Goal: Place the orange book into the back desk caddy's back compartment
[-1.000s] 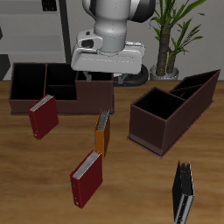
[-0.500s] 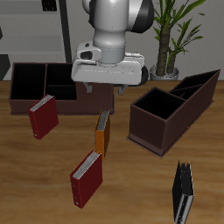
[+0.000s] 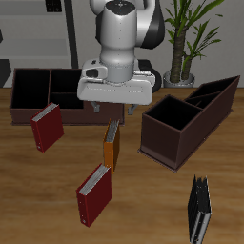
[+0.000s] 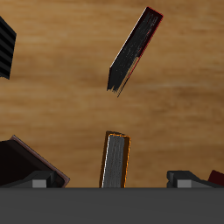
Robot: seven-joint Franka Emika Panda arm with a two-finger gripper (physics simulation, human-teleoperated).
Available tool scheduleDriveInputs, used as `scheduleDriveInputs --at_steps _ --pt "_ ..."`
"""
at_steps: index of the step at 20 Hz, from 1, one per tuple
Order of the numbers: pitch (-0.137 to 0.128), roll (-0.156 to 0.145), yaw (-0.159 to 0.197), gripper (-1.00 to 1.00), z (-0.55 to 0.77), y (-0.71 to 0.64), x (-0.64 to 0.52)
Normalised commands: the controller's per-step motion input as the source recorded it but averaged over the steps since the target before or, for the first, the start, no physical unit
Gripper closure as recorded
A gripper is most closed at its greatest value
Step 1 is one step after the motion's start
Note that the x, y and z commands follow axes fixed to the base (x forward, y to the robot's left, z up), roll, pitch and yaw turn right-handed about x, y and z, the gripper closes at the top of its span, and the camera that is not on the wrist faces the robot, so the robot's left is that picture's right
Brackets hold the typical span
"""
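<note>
The wooden tabletop (image 3: 29,210) carries two dark brown organizers. The back desk caddy (image 3: 57,95) is a long straight-walled box lying along the far side, partly hidden by the arm; a second caddy with slanted top edges (image 3: 186,119) sits apart from it. The back compartment can be made out just left of the robot's hand.

The orange book (image 3: 111,145) stands upright on the tabletop, between the two caddies and nearer the front than both. It is thin, with a bright orange cover and pale page edges (image 4: 115,162) seen from above.

A dark red book (image 3: 93,194) stands just in front of it, another (image 3: 46,127) leans by the back desk caddy, and a black book (image 3: 198,212) stands well apart.

The gripper (image 3: 114,112) hangs directly above the orange book, fingers spread apart, holding nothing and touching nothing.
</note>
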Motion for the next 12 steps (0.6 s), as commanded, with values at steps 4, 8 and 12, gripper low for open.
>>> scheduleDriveInputs --at_steps 4,8,12 --pt "0.013 -0.024 -0.035 -1.0 -0.35 -0.05 0.02" --pt "0.022 -0.008 -0.02 -1.0 -0.33 -0.04 0.03" --pt "0.003 -0.016 -0.004 -1.0 -0.3 -0.01 0.02"
